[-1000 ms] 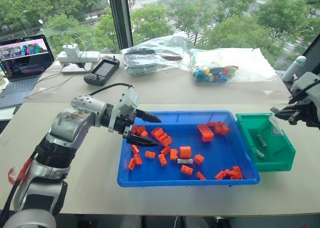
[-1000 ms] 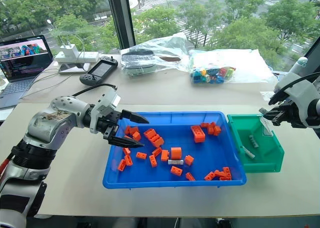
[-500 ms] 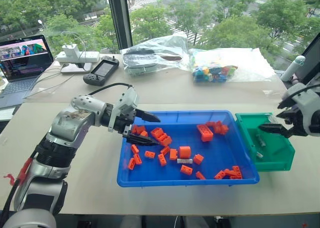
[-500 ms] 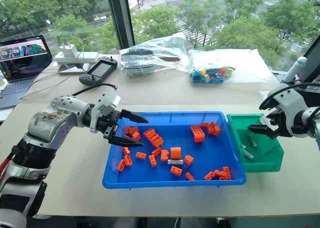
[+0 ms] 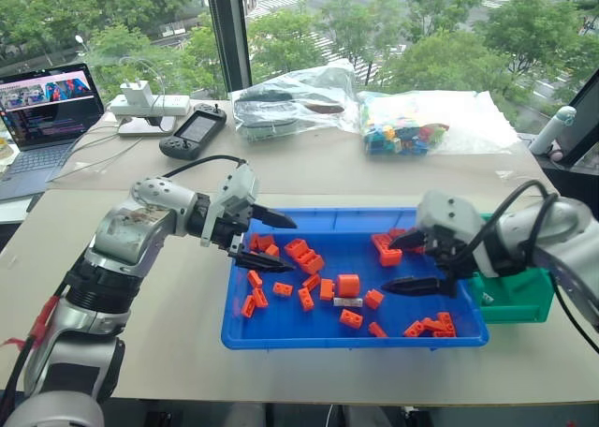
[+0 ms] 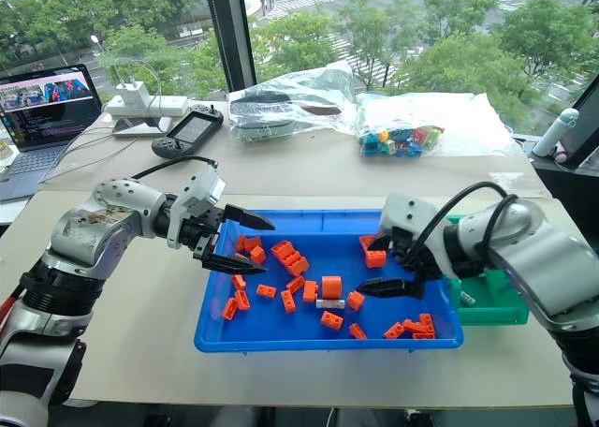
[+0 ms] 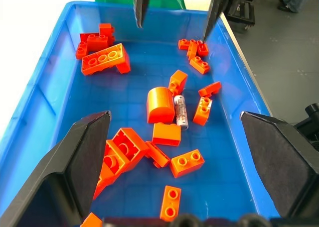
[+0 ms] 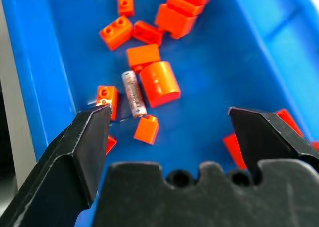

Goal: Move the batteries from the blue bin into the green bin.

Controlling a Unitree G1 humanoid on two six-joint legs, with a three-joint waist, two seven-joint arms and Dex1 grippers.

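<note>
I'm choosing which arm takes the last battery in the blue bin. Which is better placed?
The right. Its open claw hangs over the blue bin just beside the battery, on the green bin side. The left claw, also open, is at the bin's far end among orange bricks.

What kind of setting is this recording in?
Probably an upper-floor office or lab used for robot tests: a window over treetops and a street, an open laptop, and a handheld controller on the table.
</note>
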